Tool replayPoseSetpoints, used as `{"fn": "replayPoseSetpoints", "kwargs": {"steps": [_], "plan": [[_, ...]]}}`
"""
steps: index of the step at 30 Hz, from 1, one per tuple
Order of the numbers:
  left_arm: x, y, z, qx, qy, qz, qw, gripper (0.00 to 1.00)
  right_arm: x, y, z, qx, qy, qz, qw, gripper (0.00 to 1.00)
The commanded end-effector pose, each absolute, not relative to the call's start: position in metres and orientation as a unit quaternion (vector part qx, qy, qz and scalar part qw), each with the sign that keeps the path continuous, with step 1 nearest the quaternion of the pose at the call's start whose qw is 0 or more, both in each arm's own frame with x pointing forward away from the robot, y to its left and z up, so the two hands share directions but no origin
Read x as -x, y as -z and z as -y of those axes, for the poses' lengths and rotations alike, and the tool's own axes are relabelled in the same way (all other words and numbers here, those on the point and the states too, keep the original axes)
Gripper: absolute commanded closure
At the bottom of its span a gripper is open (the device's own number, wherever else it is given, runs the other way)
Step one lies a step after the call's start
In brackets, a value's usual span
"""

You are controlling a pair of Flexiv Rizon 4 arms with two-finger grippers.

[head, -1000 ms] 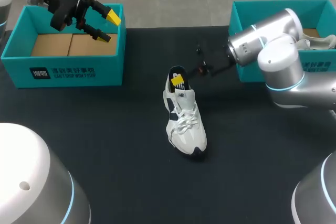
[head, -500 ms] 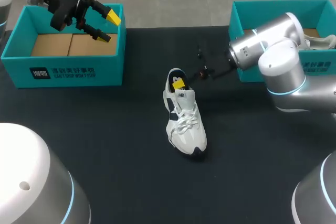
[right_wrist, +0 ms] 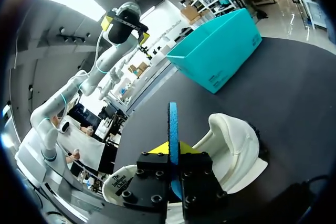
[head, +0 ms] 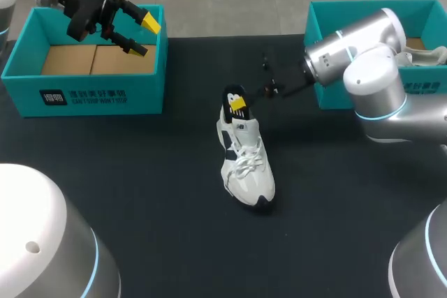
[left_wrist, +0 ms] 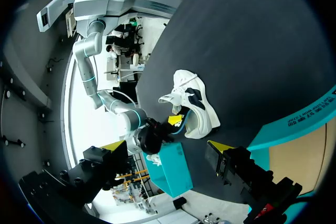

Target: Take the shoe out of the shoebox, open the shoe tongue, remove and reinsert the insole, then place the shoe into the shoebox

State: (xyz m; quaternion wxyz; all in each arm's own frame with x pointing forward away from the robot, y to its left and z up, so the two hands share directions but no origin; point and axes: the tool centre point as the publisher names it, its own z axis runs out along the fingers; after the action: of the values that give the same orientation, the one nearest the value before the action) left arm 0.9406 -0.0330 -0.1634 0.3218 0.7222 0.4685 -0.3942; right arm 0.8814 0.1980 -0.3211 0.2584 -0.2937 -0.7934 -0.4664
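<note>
A white shoe (head: 246,162) lies in the middle of the black table, toe toward me. My right gripper (head: 238,104) is at its heel opening, shut on the dark blue insole (head: 232,95), which sticks up out of the shoe. In the right wrist view the insole (right_wrist: 172,124) stands edge-on between the fingers, with the shoe's white heel (right_wrist: 231,140) just beyond. My left gripper (head: 138,35) hangs open and empty above the left teal shoebox (head: 91,95). From the left wrist view the shoe (left_wrist: 194,103) lies far ahead of the spread fingers.
A second teal box (head: 328,26) stands at the back right behind my right arm, with another white shoe (head: 422,55) inside. The left shoebox shows a bare cardboard floor (head: 94,59). Black table surface (head: 160,193) surrounds the shoe.
My right gripper dipped into the heel, closed on the insole and rose slightly with it. The left arm has not moved.
</note>
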Motion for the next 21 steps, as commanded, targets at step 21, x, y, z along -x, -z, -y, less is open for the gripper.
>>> {"fn": "replayPoseSetpoints", "kwargs": {"steps": [21], "plan": [[-0.941,0.163,0.032,-0.723,0.394,-0.468,0.321,0.00,-0.870,0.330,-0.188,0.356,0.452,0.770,0.275,0.60]]}}
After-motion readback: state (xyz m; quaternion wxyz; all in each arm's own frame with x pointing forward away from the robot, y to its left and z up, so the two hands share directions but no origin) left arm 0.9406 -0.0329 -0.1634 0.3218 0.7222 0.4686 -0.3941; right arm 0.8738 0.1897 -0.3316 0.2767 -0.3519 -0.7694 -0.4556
